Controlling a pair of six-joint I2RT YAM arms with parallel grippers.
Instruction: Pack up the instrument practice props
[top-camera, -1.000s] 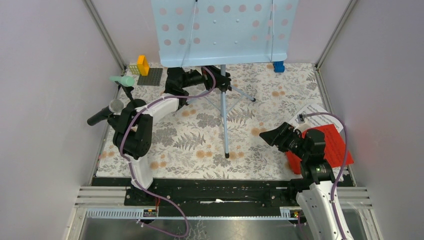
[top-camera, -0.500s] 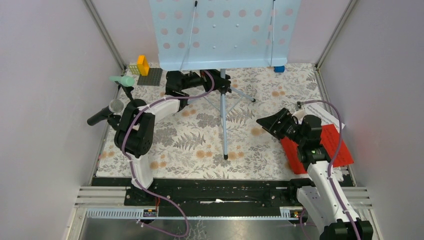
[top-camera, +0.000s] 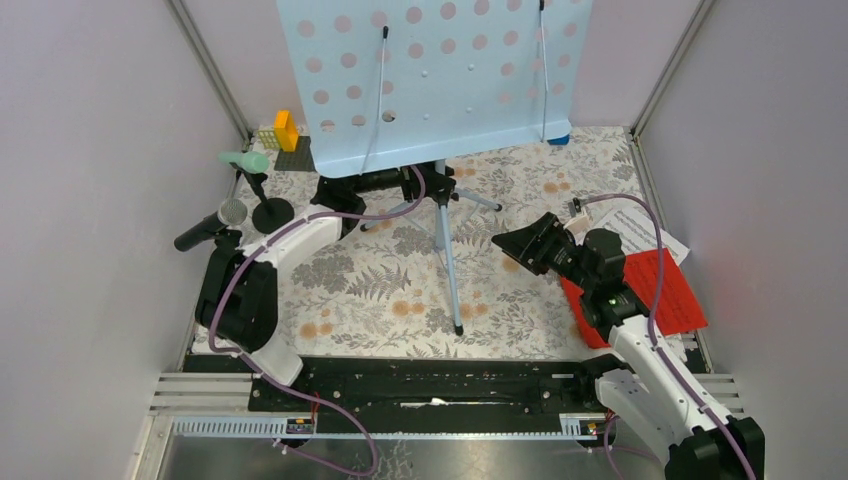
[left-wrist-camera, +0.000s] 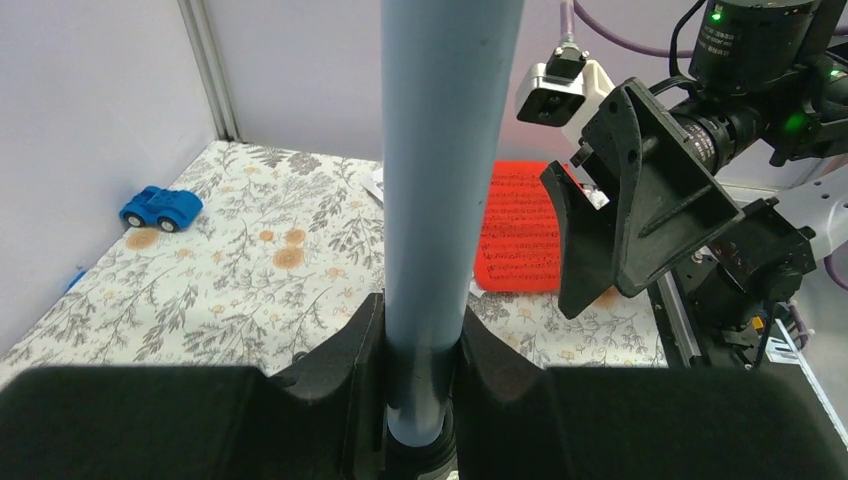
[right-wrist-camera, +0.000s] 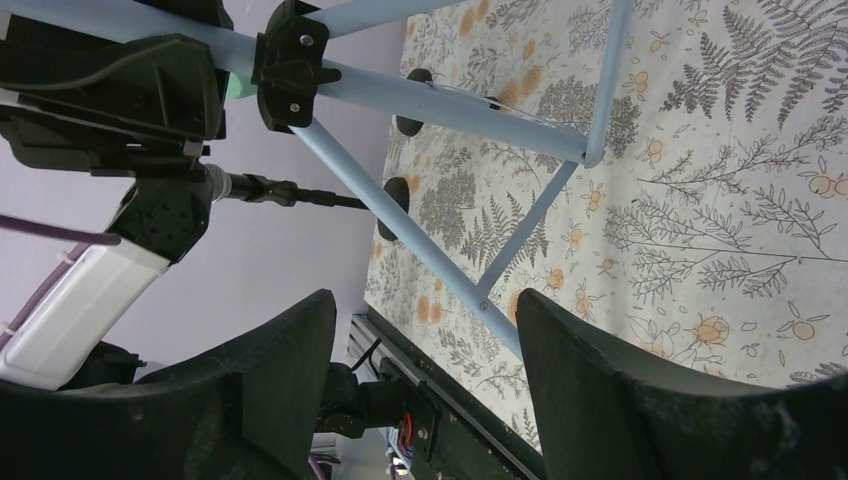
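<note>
At the desk (top-camera: 380, 290) centre, your left tool (left-wrist-camera: 422, 350) clasped the pole (left-wrist-camera: 440, 150) of the pale blue sheet-music rack (top-camera: 440, 80); your right tool (right-wrist-camera: 425, 300) hung open beside its tripod legs (right-wrist-camera: 430, 250). Folding the stand seemed in hand; next, grip a leg squarely.

left arm bends at the elbow by the left side, forearm running back and to the right, and the left gripper (top-camera: 425, 186) is clamped onto the rack pole (left-wrist-camera: 440, 150), one finger on each side. right arm leans up and inward from the near right corner, right gripper (top-camera: 518, 243) pointing left, jaws spread wide
</note>
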